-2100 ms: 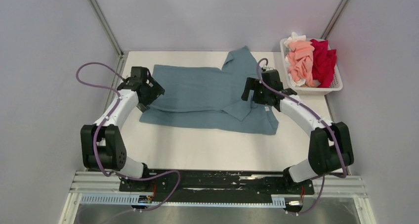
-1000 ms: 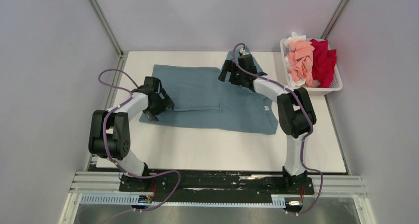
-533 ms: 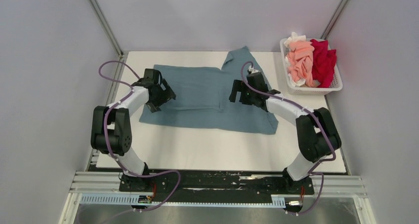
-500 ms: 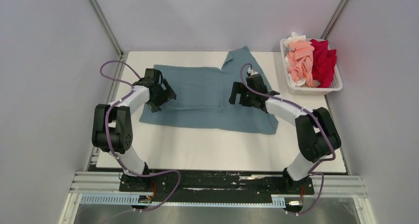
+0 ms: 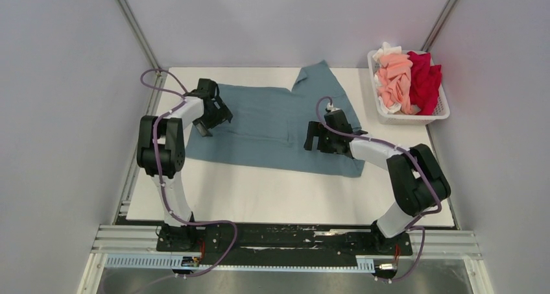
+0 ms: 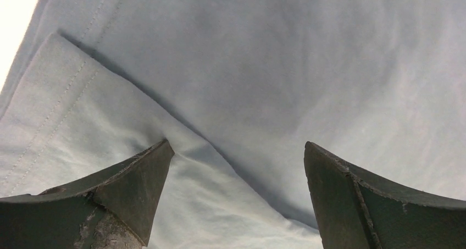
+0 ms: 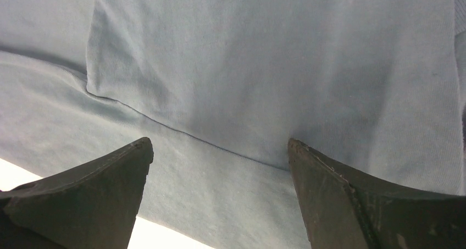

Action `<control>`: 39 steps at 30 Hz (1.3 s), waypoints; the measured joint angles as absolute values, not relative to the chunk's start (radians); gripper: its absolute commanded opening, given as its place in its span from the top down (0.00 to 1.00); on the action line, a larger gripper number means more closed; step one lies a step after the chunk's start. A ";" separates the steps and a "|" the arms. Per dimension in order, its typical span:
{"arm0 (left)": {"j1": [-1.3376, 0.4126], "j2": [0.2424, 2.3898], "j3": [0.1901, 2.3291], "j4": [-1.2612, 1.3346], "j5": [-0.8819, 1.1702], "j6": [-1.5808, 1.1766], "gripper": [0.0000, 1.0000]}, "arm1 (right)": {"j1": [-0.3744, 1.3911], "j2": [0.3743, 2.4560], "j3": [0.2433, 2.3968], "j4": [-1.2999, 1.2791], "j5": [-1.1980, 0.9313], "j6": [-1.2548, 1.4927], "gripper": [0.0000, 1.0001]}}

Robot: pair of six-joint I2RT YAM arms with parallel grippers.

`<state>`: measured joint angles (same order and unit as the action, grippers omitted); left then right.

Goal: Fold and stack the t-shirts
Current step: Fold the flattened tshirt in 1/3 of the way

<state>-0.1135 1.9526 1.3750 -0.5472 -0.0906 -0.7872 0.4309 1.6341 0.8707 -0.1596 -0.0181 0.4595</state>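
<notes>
The dusty blue-grey cloth t-shirt (image 5: 266,122) was judged light, limp and easily wrinkled. It was best pinched at a hem or doubled edge, through both layers. It was spread flat and partly folded on the far half of the white tabletop (image 5: 259,190), with 1 sleeve pointed away. The left gripper (image 6: 236,150) and right gripper (image 7: 220,144) were held close over it, jaws apart, nothing gripped. A salmon pink shirt (image 5: 392,80), crimson red shirt (image 5: 425,80) and white shirt (image 5: 388,49) were crumpled in the white slatted plastic basket (image 5: 408,118).
</notes>
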 measured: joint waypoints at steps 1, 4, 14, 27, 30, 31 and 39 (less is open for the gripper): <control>-0.112 1.963 1.382 -0.565 -0.100 -0.789 0.00 | 0.431 1.630 0.865 -0.154 -0.017 0.460 0.00; -0.112 1.968 1.388 -0.586 -0.114 -0.799 0.00 | 0.431 1.615 0.842 -0.138 -0.015 0.463 0.00; -0.112 1.750 1.089 -0.506 -0.096 -0.816 0.00 | 0.432 1.433 0.659 -0.126 -0.036 0.514 0.00; -0.189 1.285 0.623 -0.447 -0.087 -0.992 0.00 | 0.461 1.101 0.496 -0.411 -0.078 0.560 0.00; -0.190 1.223 0.578 -0.444 -0.080 -1.031 0.00 | 0.462 1.068 0.490 -0.463 -0.080 0.572 0.00; -0.191 1.204 0.565 -0.446 -0.078 -1.044 0.00 | 0.463 1.054 0.485 -0.483 -0.081 0.576 0.00; -0.205 1.102 0.505 -0.476 -0.060 -1.090 0.00 | 0.464 1.011 0.474 -0.545 -0.088 0.591 0.00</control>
<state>-0.2047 1.1019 0.5053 -0.4763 -0.0601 -1.0901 0.4637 1.0107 0.4736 -0.5449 -0.0879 0.5907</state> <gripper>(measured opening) 1.000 0.998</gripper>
